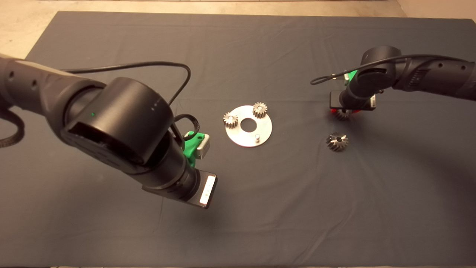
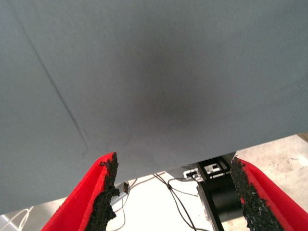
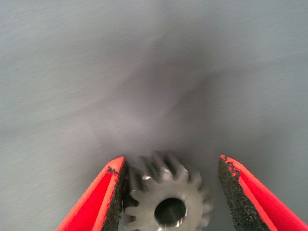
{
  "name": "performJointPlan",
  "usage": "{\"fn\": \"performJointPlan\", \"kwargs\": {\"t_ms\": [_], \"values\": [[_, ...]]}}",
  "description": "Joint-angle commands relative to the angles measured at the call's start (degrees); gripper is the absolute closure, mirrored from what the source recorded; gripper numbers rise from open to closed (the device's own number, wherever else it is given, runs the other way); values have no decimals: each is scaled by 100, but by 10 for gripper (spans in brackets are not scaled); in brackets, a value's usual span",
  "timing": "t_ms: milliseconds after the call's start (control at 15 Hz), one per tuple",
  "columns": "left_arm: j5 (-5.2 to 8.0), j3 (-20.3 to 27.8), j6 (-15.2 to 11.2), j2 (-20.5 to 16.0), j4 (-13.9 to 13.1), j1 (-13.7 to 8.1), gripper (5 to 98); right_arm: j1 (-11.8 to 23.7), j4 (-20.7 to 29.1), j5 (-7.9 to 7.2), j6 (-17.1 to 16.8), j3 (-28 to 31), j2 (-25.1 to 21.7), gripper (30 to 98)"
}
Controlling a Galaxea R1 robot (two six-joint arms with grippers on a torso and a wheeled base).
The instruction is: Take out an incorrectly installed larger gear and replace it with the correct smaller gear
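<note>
The smaller gear (image 3: 168,202) lies flat on the mat between the fingers of my right gripper (image 3: 171,161). One pad touches its teeth, the other stands apart, so the gripper is open. In the head view this gear (image 1: 342,114) peeks out under the right gripper (image 1: 344,111) at the right. The larger gear (image 1: 337,142), dark with slanted teeth, lies on the mat just in front of it. A round metal plate (image 1: 264,128) at the centre carries two small gears (image 1: 230,120) (image 1: 260,109) and one bare peg (image 1: 257,137). My left gripper (image 2: 173,168) is open and empty over the mat, left of the plate.
The dark mat (image 1: 238,223) covers the table. The left arm's bulk (image 1: 122,126) and its cable (image 1: 178,74) hang over the mat's left half. Past the mat's edge the left wrist view shows floor, cables and a black stand (image 2: 216,192).
</note>
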Motion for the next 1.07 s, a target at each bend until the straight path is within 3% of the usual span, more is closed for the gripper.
{"fn": "performJointPlan", "kwargs": {"t_ms": [0, 533, 600, 1000], "values": [[709, 11, -14, 18, 32, -33, 444, 130, -188, -793, 49, 68, 20, 775], [709, -16, -6, 27, 41, -33, 444, 148, -136, -793, 207, 201, -42, 780], [709, -16, -6, 27, 41, -33, 444, 157, -136, -793, 232, 244, -67, 818], [709, -7, -6, 27, 41, -33, 444, 157, -91, -793, 251, 262, -165, 865]]}}
